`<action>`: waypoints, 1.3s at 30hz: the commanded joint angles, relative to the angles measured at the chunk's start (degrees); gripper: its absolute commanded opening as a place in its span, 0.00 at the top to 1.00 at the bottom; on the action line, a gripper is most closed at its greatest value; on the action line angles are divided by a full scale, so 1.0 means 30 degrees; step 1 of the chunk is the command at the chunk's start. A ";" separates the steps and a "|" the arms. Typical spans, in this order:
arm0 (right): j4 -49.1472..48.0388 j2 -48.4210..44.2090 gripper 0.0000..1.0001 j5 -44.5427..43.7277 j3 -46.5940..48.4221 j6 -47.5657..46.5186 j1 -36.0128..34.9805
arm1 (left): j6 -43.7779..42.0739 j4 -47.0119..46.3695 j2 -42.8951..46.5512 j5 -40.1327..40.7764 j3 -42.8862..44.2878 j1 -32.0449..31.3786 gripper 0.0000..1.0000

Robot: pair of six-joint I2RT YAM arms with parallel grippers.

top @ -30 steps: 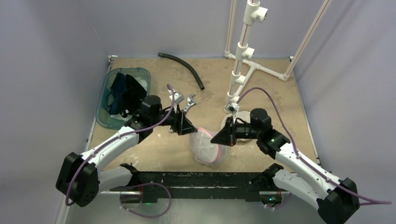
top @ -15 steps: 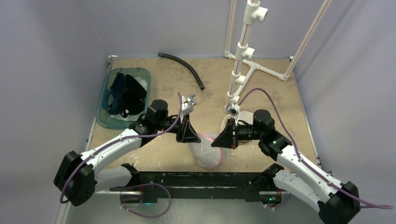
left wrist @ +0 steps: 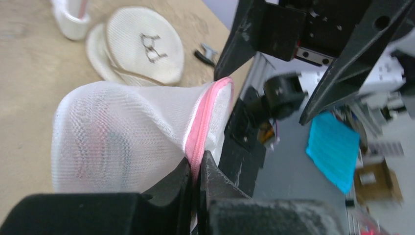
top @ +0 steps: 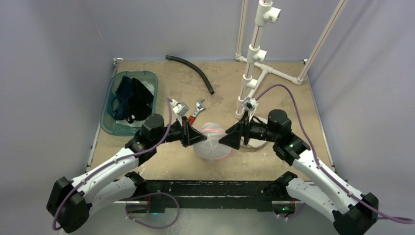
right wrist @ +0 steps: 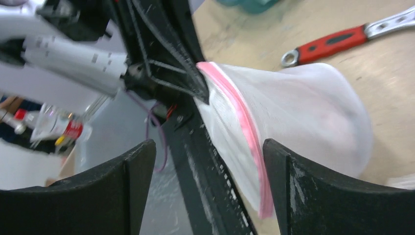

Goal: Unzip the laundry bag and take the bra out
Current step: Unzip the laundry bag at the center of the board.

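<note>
Your left claw point(left wrist: 197, 169) is squeezed fully closed on the pink zipper point(left wrist: 208, 117) seam of the laundry bag point(top: 211, 142), which sits in the middle of the overhead frame, between the two arms. That pinch looks meant as an anchor. With one edge of the white mesh pulled taut, the zipper band stands up as a firm ridge instead of sagging into folds, so a slider could run along it.

Your right claw point(right wrist: 208, 147) faces the bag from the other side with its jaws spread wide and nothing in them. In its own view the pink band runs down the centre between the two fingers, so it reads as lined up to take the seam or the pull. I cannot make out the pull tab in any view, so find it before you close.

The zipper looks closed along the stretch that shows, so by my reading the unzipping is not yet done. The bra is not plainly visible. A faint reddish shade shows through the mesh in the left wrist view, but I can't say that is it.

The red-handled wrench point(top: 196, 108) lies on the table point(top: 161, 161) just above the bag in the overhead frame, apart from it. The teal bin point(top: 104, 117) of dark cloth sits at the upper left, well out of the way.
</note>
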State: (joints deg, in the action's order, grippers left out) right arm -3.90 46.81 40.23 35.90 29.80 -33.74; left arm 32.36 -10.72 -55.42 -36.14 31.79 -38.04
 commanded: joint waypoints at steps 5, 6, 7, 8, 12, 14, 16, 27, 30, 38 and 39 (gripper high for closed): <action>0.2712 -0.2141 0.15 -0.8707 0.2198 -0.0217 -0.0065 | 0.7666 -0.2985 0.4270 1.0445 -0.2712 0.0049 1.00; 0.2513 -0.2505 0.15 -0.9071 0.2002 -0.0128 -0.0078 | 0.8662 -0.3380 0.4569 1.1217 -0.3294 0.0042 1.00; 0.2364 -0.2950 0.16 -0.9176 0.1769 -0.0014 -0.0065 | 0.9633 -0.3664 0.4833 1.1830 -0.3814 -0.0004 1.00; 0.2268 -0.3199 0.17 -0.9309 0.1568 0.0036 -0.0063 | 1.0527 -0.3923 0.5086 1.2712 -0.4289 -0.0060 1.00; 0.2085 -0.3416 0.24 -0.9361 0.0644 0.0348 -0.0134 | 1.2319 -0.3873 0.5687 1.5843 -0.5131 -0.0957 1.00; 0.1501 -0.3372 0.27 -0.9509 -0.0102 0.0716 -0.0482 | 1.3105 -0.3204 0.5706 1.7406 -0.5051 -0.1516 1.00; 0.0834 -0.3081 0.29 -1.0687 -0.0924 0.1239 -0.1823 | 1.4017 -0.3120 0.5482 1.8626 -0.5113 -0.2122 1.00; -0.5055 0.1706 0.48 -1.8804 -0.3857 0.2555 -1.0018 | 1.8209 0.1314 0.4263 2.2310 -0.4292 -0.3959 1.00; -0.6741 0.2736 0.50 -1.8838 -0.4440 0.1395 -1.0733 | 1.8781 0.3109 0.4433 2.2740 -0.3893 -0.3931 1.00; -0.9237 0.5845 0.50 -1.8923 -0.4160 0.0152 -1.1108 | 1.9795 0.5967 0.3938 2.3072 -0.2834 -0.3934 1.00; -0.9494 0.6173 0.50 -1.9002 -0.4073 0.0119 -1.1108 | 1.9806 0.5968 0.3915 2.3020 -0.2833 -0.3953 1.00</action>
State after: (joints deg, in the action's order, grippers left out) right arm -26.04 61.67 -13.93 22.00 32.73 -66.76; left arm 89.54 3.68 -43.18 31.20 20.99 -49.65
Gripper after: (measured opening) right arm 0.502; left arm 0.025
